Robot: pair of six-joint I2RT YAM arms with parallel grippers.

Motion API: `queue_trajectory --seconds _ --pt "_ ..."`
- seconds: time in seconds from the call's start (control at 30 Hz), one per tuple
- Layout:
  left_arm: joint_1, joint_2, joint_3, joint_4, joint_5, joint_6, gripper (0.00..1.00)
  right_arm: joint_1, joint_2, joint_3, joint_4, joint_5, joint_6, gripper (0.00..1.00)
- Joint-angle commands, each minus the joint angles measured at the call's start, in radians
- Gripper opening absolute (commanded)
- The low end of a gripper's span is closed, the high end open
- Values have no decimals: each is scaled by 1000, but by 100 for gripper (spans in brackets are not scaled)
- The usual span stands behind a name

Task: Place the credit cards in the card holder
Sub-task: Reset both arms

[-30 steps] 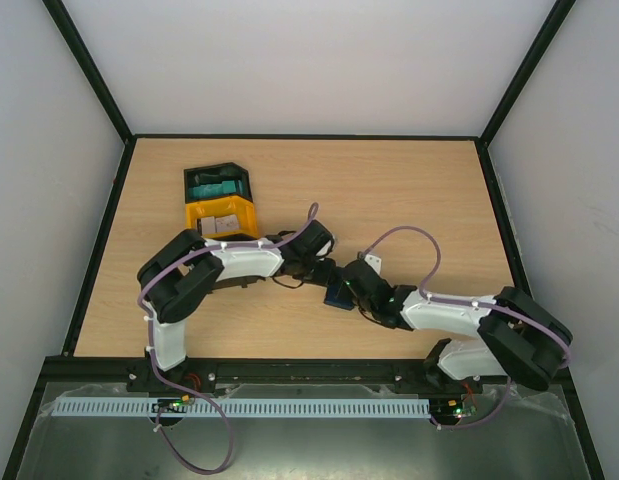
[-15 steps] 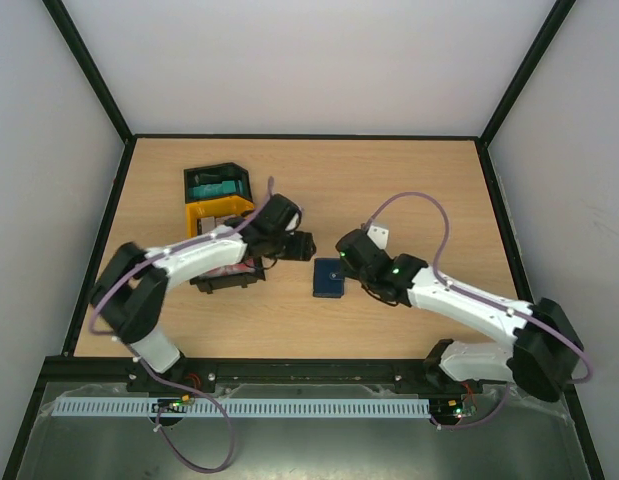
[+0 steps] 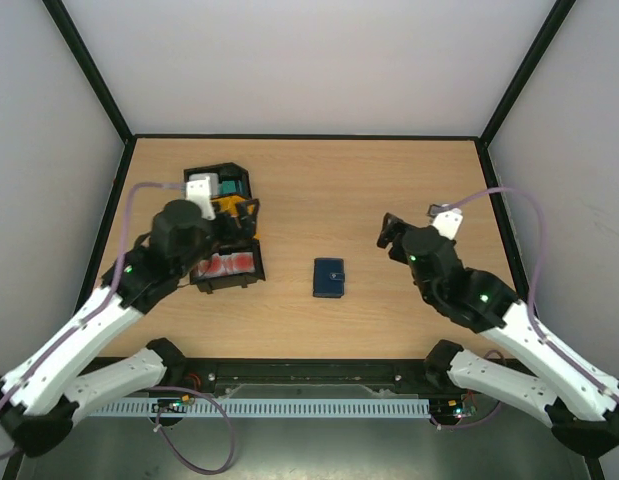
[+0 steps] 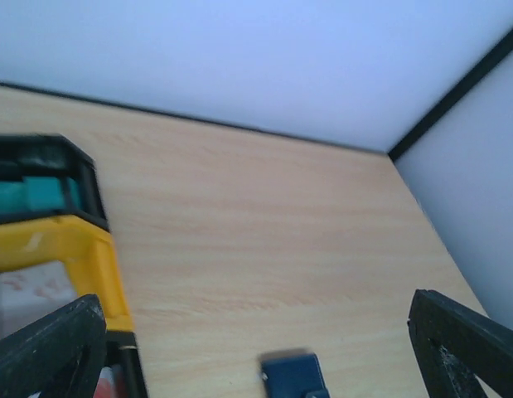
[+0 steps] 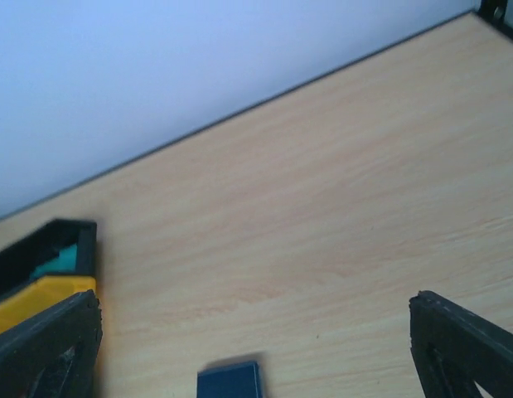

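Left gripper point(image 4: 256, 352): jaws spread wide, nothing held or touched. Right gripper point(image 5: 254, 348): likewise wide, empty. One card holder point(image 3: 329, 277), folded shut, flat on table point(image 3: 389, 190) between both grippers, apart from each. One yellow tray point(image 4: 82, 249) beside left jaws. Red-and-white credit cards point(image 3: 229, 264) in black tray point(image 3: 205, 285); count unclear.

No writing, label, brand or number can be read in any view. The card holder point(image 3: 329, 278), lying mid-desk point(image 3: 389, 190), shows a plain dark cover with only a small clasp. Any print on what lies in the yellow tray point(image 3: 235, 208) and the black tray point(image 3: 227, 280) at the left is too small and blurred to read.
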Motion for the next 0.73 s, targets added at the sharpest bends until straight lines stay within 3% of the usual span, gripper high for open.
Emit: queue_trajectory --seconds 0.0,0.37,0.7 --pt "5 -168 -28 -113 -192 51 99 -5 -89 56 -107 145 -38 98" --pt "6 -529 32 -285 -290 119 99 -5 -249 41 -192 313 96 98" --pt "6 -583 72 -306 -284 150 99 -5 -356 19 -161 325 97 98"
